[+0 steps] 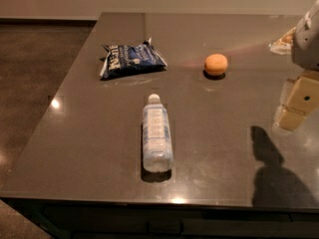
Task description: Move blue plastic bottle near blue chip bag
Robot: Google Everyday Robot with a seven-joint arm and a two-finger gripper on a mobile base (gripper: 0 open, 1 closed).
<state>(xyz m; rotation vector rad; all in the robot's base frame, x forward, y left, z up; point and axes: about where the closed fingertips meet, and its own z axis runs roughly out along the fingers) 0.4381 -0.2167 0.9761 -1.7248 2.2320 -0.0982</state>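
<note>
The blue plastic bottle [157, 134] lies on its side in the middle of the dark table, white cap pointing toward the far edge. The blue chip bag [130, 59] lies flat at the far left of the table, a short way beyond the bottle's cap. My gripper [298, 101] hangs at the right edge of the view, above the table and well to the right of the bottle, touching neither thing. It holds nothing that I can see.
An orange [216, 64] sits on the table [89, 128] right of the bag. The pale thing at the far right is my gripper's other finger. The table's left edge drops to a brown floor [35, 73].
</note>
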